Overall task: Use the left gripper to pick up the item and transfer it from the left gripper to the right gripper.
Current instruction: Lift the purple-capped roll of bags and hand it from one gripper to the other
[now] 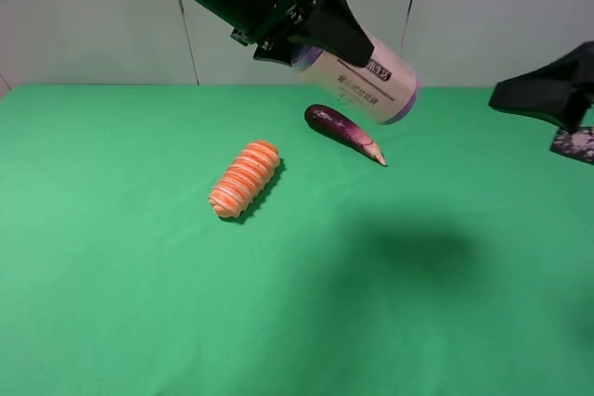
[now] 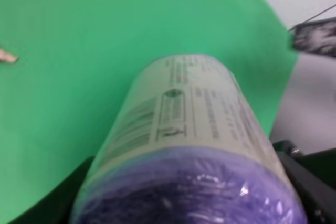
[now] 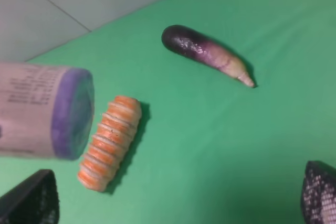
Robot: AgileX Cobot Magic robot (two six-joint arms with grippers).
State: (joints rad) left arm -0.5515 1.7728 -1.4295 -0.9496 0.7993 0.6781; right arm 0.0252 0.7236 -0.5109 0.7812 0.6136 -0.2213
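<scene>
— Status of the item (image 1: 371, 81)?
— Up in the air, clear of the green cloth (image 1: 139, 303), above the eggplant (image 1: 342, 129). It is tilted, with one purple end pointing down toward the right gripper (image 1: 548, 95).
— Held by what?
— The left gripper (image 1: 339, 44), clamped on its upper end.
— And the right one?
— Jaws spread wide, holding nothing, well apart from the item. The orange-and-white roll (image 1: 246, 178) lies on the cloth near the eggplant.
</scene>
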